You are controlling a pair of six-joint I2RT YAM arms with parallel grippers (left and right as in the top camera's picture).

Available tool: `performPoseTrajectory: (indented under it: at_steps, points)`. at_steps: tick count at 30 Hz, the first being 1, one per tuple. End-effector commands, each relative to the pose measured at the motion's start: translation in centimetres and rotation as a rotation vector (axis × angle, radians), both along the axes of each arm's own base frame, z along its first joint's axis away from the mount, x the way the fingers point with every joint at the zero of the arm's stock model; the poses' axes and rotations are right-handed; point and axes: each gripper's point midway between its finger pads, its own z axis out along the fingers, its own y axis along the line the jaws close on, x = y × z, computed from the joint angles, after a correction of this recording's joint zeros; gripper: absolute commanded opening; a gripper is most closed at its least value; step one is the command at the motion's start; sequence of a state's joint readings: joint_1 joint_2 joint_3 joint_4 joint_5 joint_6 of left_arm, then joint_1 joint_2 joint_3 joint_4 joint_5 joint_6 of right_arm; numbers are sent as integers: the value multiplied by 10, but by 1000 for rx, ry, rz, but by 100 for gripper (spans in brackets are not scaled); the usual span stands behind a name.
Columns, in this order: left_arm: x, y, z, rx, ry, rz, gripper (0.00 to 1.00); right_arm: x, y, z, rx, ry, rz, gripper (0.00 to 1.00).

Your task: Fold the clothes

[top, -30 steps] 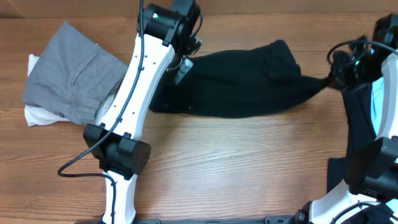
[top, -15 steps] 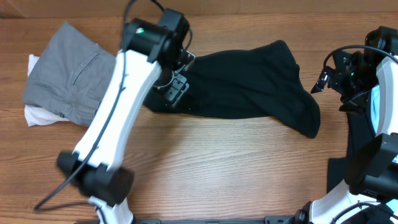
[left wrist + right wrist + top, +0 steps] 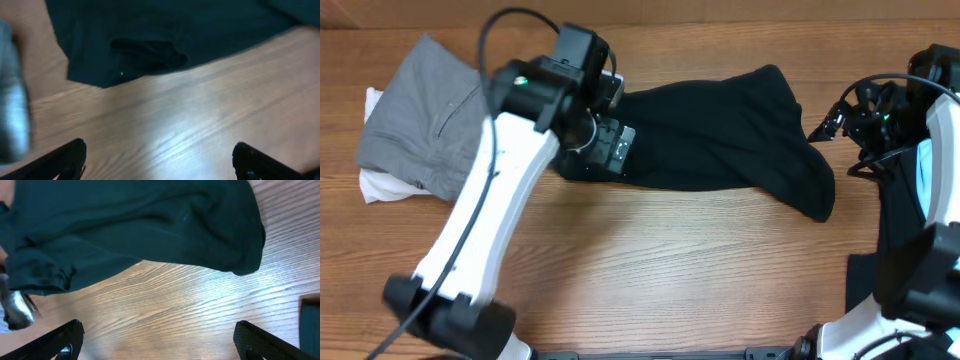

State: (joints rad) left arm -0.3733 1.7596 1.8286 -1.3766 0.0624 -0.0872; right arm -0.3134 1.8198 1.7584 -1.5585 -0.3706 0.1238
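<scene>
Overhead view: black shirt (image 3: 720,130) lies crumpled at upper centre of the desk (image 3: 670,270); left fingers (image 3: 67,157) and right fingers (image 3: 260,342) both spread wide, empty.

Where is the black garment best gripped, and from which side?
Probably the lower right corner of the black garment, coming from the right with the open right tool: that corner sticks out onto the table, nearest this tool.

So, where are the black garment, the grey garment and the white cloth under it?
black garment (image 3: 720,130), overhead view, middle of its body.
grey garment (image 3: 428,118), overhead view, centre of its top face.
white cloth (image 3: 380,187), overhead view, corner showing below the grey garment.
</scene>
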Motion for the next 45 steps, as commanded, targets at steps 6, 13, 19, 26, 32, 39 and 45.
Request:
performPoseTrajectory:
  at_steps: [6,13,19,26,32,39,45]
  points:
    - [53,12,-78,-97,57,241,89,-34,29,73,-33,-197,34,100]
    - [83,15,-124,-127,84,310,84,-56,58,74,-61,-209,113,100]
    - [102,-28,-138,-395,134,269,60,-57,65,65,-62,-198,142,100]
    - [92,-13,-132,-382,189,327,4,-54,59,62,-100,-202,136,100]
    - [82,21,-68,-365,111,311,4,-37,55,63,-115,-249,103,100]
    - [28,40,-15,-314,125,293,10,-21,47,44,-139,-240,49,100]
    - [-18,59,-31,-134,277,320,12,-13,26,-12,-191,-165,-77,100]
